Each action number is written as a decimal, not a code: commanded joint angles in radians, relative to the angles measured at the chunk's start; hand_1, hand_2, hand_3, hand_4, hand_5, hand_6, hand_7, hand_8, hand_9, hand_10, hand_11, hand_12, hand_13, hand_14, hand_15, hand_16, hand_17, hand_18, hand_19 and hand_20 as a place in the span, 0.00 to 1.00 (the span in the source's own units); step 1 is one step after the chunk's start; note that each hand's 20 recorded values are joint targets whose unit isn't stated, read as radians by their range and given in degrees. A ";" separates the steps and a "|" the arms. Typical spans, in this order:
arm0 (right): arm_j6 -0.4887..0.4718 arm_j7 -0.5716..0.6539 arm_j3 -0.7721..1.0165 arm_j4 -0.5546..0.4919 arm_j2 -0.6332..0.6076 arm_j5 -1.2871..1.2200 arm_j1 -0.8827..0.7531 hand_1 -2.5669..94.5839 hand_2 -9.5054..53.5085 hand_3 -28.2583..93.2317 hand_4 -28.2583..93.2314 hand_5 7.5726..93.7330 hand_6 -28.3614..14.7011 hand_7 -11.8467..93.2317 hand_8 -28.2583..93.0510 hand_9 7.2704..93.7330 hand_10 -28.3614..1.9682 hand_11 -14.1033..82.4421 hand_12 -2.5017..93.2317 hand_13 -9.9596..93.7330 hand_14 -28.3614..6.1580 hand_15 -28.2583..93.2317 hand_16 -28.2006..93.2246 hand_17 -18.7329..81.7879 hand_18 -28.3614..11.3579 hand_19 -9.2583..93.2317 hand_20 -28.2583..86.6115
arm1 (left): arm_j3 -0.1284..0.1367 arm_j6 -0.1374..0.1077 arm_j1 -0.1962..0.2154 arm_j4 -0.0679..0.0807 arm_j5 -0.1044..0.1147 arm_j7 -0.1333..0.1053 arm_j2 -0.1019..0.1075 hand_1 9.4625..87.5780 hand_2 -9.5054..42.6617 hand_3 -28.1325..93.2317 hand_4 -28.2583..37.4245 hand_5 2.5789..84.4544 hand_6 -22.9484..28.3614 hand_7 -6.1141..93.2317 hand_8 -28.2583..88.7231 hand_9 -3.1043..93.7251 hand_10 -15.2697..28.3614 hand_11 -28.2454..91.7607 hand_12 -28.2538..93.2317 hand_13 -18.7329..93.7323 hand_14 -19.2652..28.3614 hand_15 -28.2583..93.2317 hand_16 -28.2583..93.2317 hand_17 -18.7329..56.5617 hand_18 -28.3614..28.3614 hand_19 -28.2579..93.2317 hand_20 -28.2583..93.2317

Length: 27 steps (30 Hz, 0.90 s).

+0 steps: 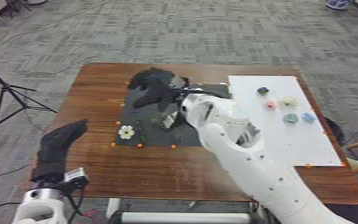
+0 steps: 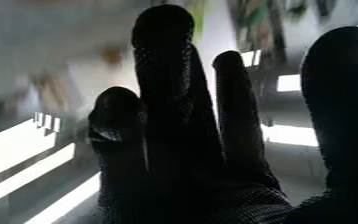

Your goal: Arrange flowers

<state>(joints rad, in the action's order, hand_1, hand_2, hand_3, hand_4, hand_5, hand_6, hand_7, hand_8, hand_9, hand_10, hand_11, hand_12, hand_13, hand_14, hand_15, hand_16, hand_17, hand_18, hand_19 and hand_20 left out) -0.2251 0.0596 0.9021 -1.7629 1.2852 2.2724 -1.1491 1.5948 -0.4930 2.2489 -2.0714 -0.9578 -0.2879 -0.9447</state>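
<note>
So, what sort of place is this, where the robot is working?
It looks like a robotics lab or an office room: patterned carpet tiles cover the floor, a black tripod stands beside the brown wooden table, and loose cables run across the floor.

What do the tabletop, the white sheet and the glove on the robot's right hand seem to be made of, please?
The tabletop looks like wood or wood-effect laminate, brown and streaked with grain. The white sheet may be paper or thin board: it is flat, plain and matt. The glove on the right hand seems knitted fabric, dull black, with fine mesh texture.
</note>
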 commanded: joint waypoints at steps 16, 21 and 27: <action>0.238 0.130 0.549 0.010 -0.544 -0.070 -0.398 0.42 0.00 0.78 0.10 0.55 0.63 0.31 0.18 0.70 0.50 0.34 0.26 0.86 0.60 0.66 0.51 0.69 0.30 0.97 0.64 | 0.020 -0.023 0.068 -0.033 -0.016 -0.005 -0.026 0.26 0.15 0.78 0.04 0.62 0.42 0.24 0.15 0.55 0.67 0.40 0.31 0.51 0.72 0.36 0.22 0.33 0.70 0.34 0.36; 0.224 0.117 0.591 0.017 -0.545 -0.058 -0.461 0.42 0.00 0.78 0.10 0.55 0.64 0.32 0.18 0.72 0.51 0.37 0.27 0.86 0.59 0.67 0.51 0.69 0.30 0.97 0.64 | 0.014 -0.014 0.071 -0.034 -0.025 0.000 -0.032 0.26 0.15 0.78 0.04 0.63 0.42 0.24 0.15 0.55 0.67 0.40 0.31 0.51 0.72 0.36 0.22 0.33 0.70 0.34 0.36; 0.195 0.106 0.614 0.033 -0.537 -0.045 -0.522 0.42 0.00 0.78 0.10 0.55 0.64 0.32 0.18 0.72 0.51 0.37 0.27 0.86 0.59 0.67 0.51 0.69 0.30 0.97 0.64 | 0.016 -0.017 0.073 -0.035 -0.027 0.004 -0.035 0.26 0.15 0.78 0.04 0.63 0.41 0.24 0.15 0.55 0.67 0.40 0.31 0.51 0.72 0.36 0.22 0.32 0.70 0.33 0.36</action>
<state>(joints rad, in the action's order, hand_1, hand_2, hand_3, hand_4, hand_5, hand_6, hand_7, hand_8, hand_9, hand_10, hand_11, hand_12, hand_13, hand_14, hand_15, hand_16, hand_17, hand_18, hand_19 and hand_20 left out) -0.0021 0.1740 1.5009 -1.7452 0.7431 2.2019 -1.6004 1.6108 -0.5122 2.3073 -2.0950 -0.9781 -0.2897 -0.9661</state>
